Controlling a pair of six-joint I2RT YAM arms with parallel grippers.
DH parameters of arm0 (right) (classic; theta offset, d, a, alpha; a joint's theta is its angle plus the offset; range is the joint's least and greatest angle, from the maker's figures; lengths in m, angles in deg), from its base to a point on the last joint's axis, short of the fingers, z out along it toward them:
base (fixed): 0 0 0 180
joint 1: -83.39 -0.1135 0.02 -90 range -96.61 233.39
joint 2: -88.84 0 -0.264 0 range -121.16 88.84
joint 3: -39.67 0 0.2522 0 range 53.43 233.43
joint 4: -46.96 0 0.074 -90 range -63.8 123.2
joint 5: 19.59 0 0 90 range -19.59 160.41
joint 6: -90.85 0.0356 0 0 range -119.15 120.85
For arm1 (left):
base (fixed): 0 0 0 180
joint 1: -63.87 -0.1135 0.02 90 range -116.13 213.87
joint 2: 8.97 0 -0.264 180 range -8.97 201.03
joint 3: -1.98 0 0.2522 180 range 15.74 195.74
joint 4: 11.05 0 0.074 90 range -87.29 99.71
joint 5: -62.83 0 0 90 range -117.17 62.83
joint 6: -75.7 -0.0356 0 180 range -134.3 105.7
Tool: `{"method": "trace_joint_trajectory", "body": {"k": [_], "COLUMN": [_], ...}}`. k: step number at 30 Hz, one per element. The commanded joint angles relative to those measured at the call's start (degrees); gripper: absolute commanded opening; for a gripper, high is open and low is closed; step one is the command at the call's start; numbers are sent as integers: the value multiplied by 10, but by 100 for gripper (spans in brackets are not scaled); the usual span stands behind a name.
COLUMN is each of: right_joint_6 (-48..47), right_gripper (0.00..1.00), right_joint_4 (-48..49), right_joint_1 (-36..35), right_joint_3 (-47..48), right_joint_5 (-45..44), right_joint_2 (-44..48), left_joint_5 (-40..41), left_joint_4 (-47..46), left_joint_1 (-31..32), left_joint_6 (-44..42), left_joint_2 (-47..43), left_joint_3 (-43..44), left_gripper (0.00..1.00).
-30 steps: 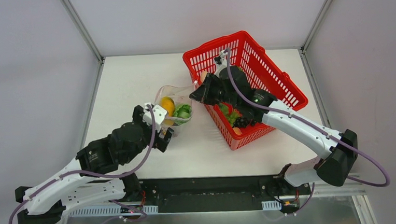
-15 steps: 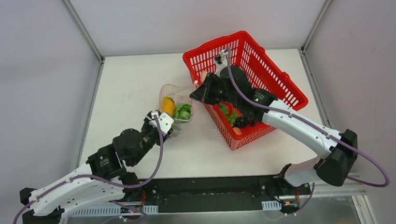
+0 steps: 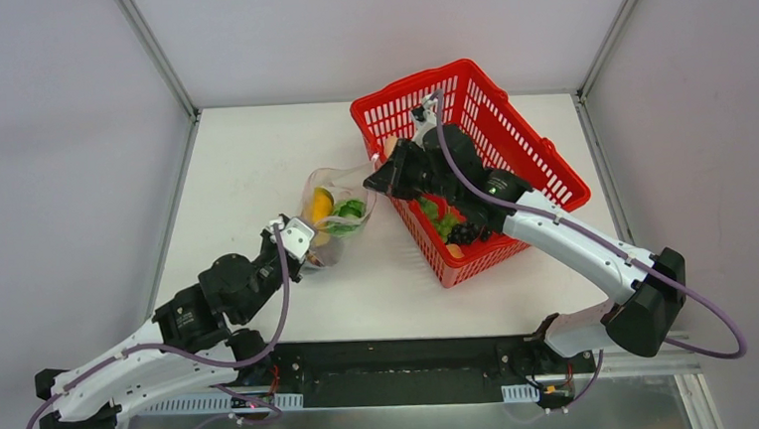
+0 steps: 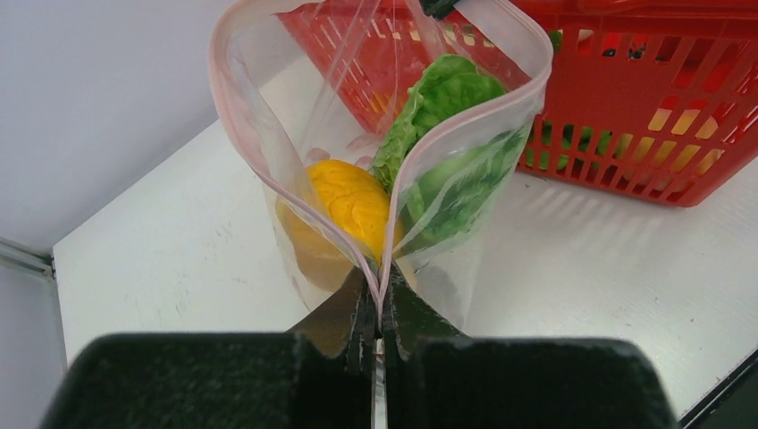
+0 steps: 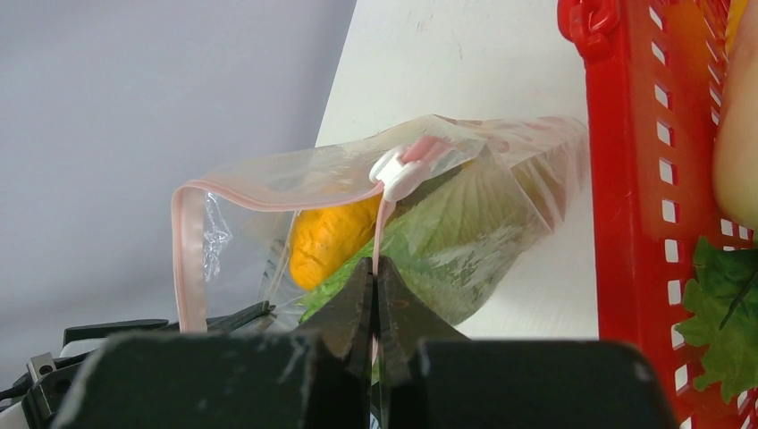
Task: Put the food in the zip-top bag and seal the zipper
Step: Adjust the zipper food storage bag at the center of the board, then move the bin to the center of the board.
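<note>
The zip-top bag (image 3: 339, 214) stands between my two grippers with its mouth gaping. Inside it lie a yellow-orange piece of food (image 4: 347, 201) and a green leafy one (image 4: 440, 96). The pink zipper (image 4: 234, 134) loops round the open mouth. My left gripper (image 4: 380, 290) is shut on the near end of that strip. At the far end my right gripper (image 5: 375, 268) is shut on the same strip, just below a white slider tab (image 5: 393, 170). From above, the left gripper (image 3: 308, 257) is at the bag's near-left corner and the right gripper (image 3: 374, 182) at its far-right corner.
A red mesh basket (image 3: 526, 146) stands right of the bag, under my right arm. It holds more food, among it a green leafy piece (image 3: 441, 221) and a dark purple one (image 3: 464, 234). Its wall (image 5: 626, 179) is close beside the bag.
The left gripper, open beside the bag a second ago, has shut on the zipper's near end. The right arm has stayed still.
</note>
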State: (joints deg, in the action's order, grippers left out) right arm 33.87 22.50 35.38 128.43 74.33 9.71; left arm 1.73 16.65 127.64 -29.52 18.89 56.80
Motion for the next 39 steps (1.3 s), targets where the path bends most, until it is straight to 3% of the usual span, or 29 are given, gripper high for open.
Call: {"method": "trace_joint_trajectory", "body": {"k": [1, 8, 11, 14, 18, 21, 23, 26, 28, 32, 35, 39], "right_joint_6": [7, 30, 22, -12, -64, -111, -147, -174, -181, -182, -200, -228], "right_gripper": [0, 4, 21, 50, 68, 64, 50, 38, 31, 20, 16, 16], "right_joint_4": [44, 27, 33, 28, 15, -6, -29, -63, -92, -187, -213, -275], "right_joint_1": [10, 31, 32, 34, 42, 44, 44, 44, 44, 43, 26, -41], "right_joint_3": [3, 32, 39, 40, 37, 26, 9, -17, -22, -1, 14, 52], "right_joint_5": [5, -8, 59, 120, 193, 248, 277, 276, 249, 99, 131, 38], "right_joint_2": [39, 48, 34, 38, 72, 104, 121, 141, 137, 98, 74, 24], "left_joint_5": [6, -55, -63, -47, -14, -7, -6, 4, 15, 42, 39, 38], "left_joint_4": [37, 90, 116, 141, 154, 148, 149, 162, 172, 190, 190, 191], "left_joint_1": [4, 4, 4, 4, 4, 3, 4, 4, 4, 4, 4, 4], "left_joint_6": [24, 54, 74, 97, 129, 138, 143, 149, 150, 150, 150, 150], "left_joint_2": [-15, -56, -50, -41, -46, -57, -62, -60, -54, -46, -46, -45], "left_joint_3": [46, 96, 120, 131, 131, 122, 119, 123, 127, 139, 138, 141], "left_gripper": [0, 0, 0, 0, 0, 0, 0, 0, 0, 0, 0, 0]}}
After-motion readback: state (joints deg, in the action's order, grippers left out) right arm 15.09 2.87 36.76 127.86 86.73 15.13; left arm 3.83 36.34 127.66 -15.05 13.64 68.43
